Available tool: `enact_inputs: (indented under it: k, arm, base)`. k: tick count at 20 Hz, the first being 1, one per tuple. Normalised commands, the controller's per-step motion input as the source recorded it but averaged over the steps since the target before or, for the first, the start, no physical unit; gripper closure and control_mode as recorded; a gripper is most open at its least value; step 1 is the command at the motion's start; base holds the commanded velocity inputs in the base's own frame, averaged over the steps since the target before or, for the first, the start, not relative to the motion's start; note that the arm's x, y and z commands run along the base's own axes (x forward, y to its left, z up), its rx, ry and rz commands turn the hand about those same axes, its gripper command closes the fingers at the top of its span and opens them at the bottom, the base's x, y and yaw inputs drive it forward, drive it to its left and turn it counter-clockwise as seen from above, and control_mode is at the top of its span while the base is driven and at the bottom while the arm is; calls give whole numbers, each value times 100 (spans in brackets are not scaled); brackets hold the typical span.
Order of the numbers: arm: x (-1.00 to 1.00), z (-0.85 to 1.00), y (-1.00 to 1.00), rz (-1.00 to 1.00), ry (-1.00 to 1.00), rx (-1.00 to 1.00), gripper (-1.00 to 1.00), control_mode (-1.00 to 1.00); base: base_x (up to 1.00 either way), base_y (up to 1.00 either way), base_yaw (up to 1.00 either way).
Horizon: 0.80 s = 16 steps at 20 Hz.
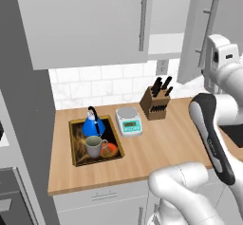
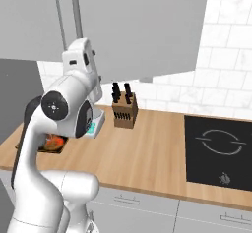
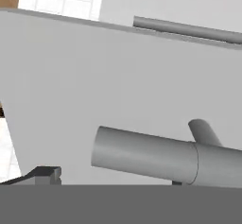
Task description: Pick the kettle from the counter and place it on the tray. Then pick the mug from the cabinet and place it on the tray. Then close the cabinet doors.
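We judge the last step is in hand: closing the cabinet doors. The blue kettle [image 1: 93,124] and the grey mug [image 1: 95,146] both sit on the dark patterned tray [image 1: 76,144] on the worktop [image 1: 161,145]. The left door [image 1: 90,22] looks shut; the right door [image 1: 204,34] hangs open. The end effector, seemingly spread wide and empty, is close by that door's steel bar handle [image 3: 156,154]. Next, we must push the panel home.

Flat, even render lighting, nothing dim or blown out.

Only soft shading under the cabinet [image 1: 85,24]. No glare, no edge warping; the hand view's bar handle [image 3: 156,154] looks slightly soft up close.
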Motion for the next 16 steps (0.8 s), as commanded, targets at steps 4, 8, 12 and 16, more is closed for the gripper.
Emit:
enact_inputs:
  k: [4,8,12,16]
  arm:
    - [93,1,-1,10,3,12,-100,-100]
    - [87,0,-7,0,11,4,-100,-100]
    - [67,1,-2,0,8,0,-100,-100]
    - [67,0,-2,0,7,0,-100,-100]
  base:
    - [0,0,0]
    - [0,0,0]
    - [0,0,0]
    - [0,0,0]
